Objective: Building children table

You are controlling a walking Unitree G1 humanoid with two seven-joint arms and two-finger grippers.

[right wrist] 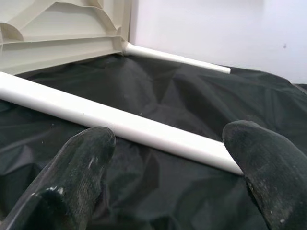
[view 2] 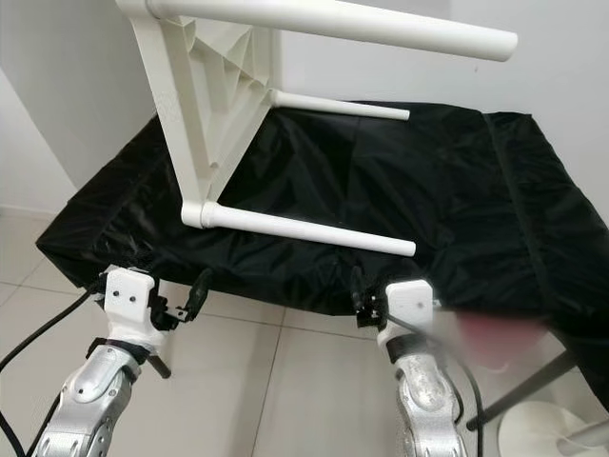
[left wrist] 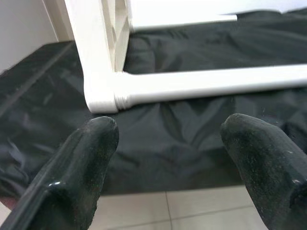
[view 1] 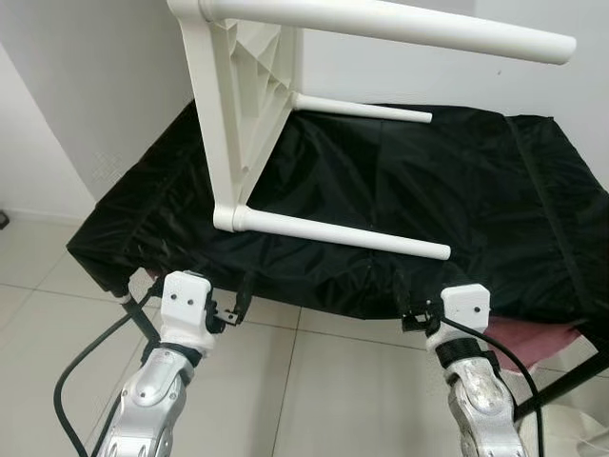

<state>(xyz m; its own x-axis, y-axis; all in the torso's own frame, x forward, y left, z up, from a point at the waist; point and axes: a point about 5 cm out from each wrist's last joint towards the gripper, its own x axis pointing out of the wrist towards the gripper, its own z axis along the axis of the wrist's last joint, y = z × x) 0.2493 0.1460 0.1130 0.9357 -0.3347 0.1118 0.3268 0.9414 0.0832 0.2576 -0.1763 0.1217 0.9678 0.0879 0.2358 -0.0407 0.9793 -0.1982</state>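
**Tipping hazard: children's table on its side, both grippers empty**

The white children's table [view 1: 238,105] rests on its edge on a surface draped in black cloth [view 1: 457,190], its top near vertical at about 11 o'clock in the head views. Three legs are visible, all pointing toward 3 o'clock: the near leg [view 1: 343,234] lies low over the cloth, the far leg [view 1: 362,109] sits behind it, and the upper leg [view 1: 390,19] hangs in the air at 12 o'clock. You cannot tell whether a fourth leg is fitted.

Your left gripper [view 1: 228,312] hovers at 7 o'clock, just off the cloth's front edge, fingers [left wrist: 81,163] spread wide and holding nothing; its wrist view faces the corner socket [left wrist: 103,98] where the near leg joins. Your right gripper [view 1: 419,319] hovers at 5 o'clock, fingers [right wrist: 81,167] likewise parted and empty, facing the near leg's free end.

Likely risks:
- The table looks poorly balanced on its edge; a push on the near leg could topple it toward you or off the front
- The cloth is loose and wrinkled, so the table may slide under sideways force
- A one-sided grasp near the free end could lever the leg against its socket and loosen it
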